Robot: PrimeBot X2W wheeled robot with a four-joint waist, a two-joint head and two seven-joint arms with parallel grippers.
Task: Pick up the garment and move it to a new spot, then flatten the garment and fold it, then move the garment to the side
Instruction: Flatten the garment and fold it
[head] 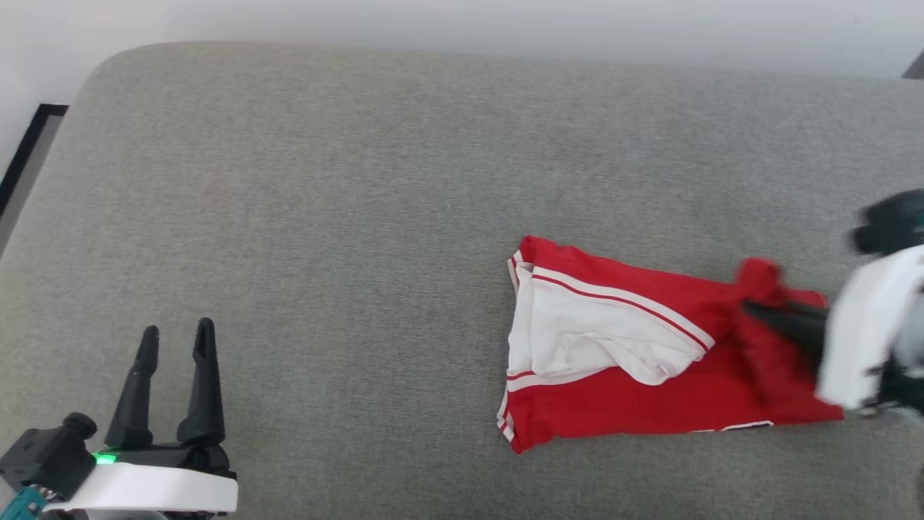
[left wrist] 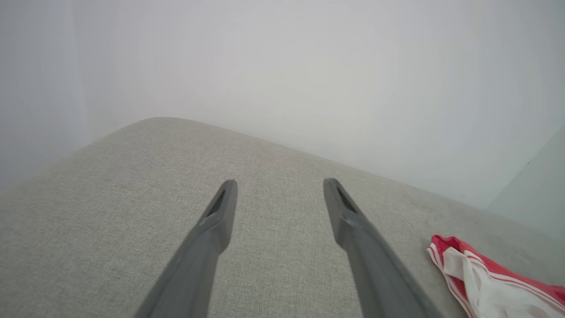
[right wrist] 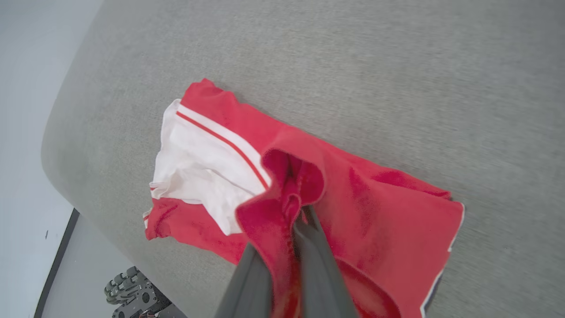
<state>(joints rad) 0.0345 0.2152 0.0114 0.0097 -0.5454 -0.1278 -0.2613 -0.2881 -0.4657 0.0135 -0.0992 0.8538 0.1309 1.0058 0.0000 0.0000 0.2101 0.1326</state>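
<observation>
While the right gripper clamps the shirt, sharp in its wrist view but blurred overhead, the left gripper gapes well apart.

The red soft jersey shirt with white sleeve panels lay on the grey cloth cushion, at the right of the head view. The dark two-finger right gripper pinched the shirt's right end. The dark two-finger left gripper sat at the lower left, well apart from it.

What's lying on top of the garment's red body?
A white sleeve panel lies on the garment; the right gripper pinches a raised red fold. Whatever the panel covers is hidden.
</observation>
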